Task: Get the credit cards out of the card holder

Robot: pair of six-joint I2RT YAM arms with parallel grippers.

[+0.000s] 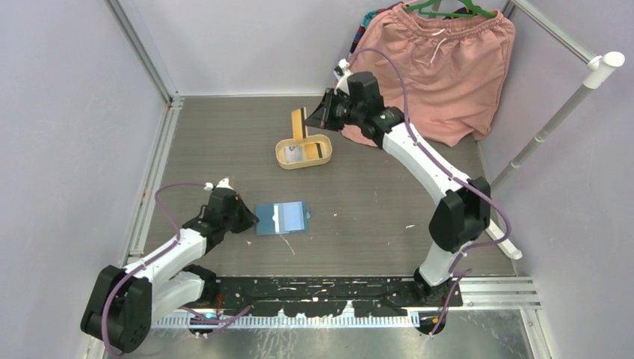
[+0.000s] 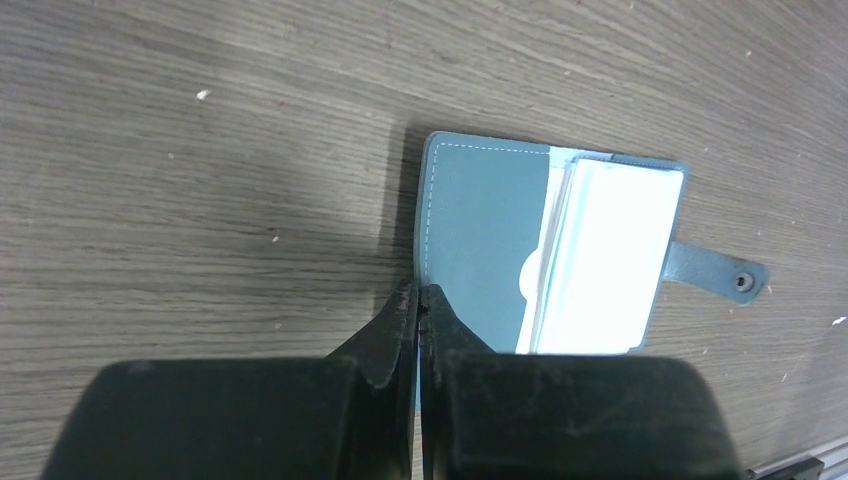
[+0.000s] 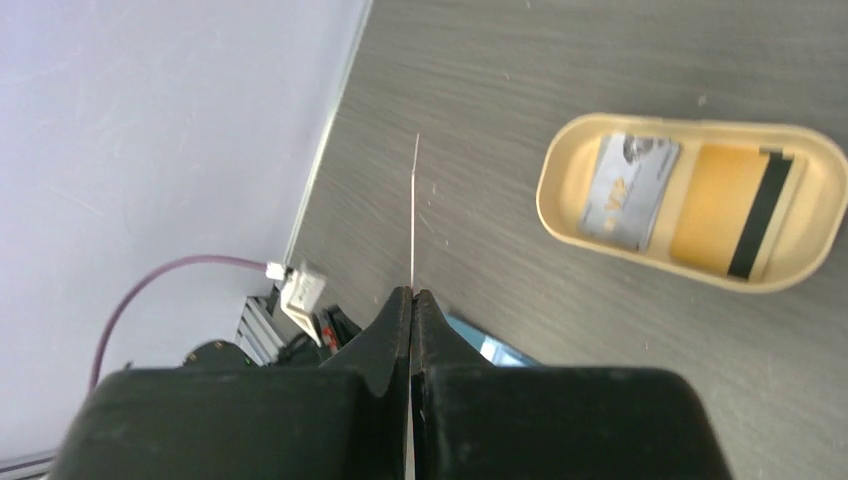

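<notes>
The card holder lies open on the table, teal with a lighter inside; in the left wrist view clear plastic sleeves shine white on its right side. My left gripper is shut on the holder's left edge. My right gripper is shut on a gold credit card, held upright well above the yellow oval tray. That card shows edge-on in the right wrist view. In the tray lie a grey card and a gold card with a black stripe.
Pink shorts hang on a green hanger at the back right. A white pole leans along the right side. A metal rail runs along the left wall. A black perforated plate lies by the arm bases.
</notes>
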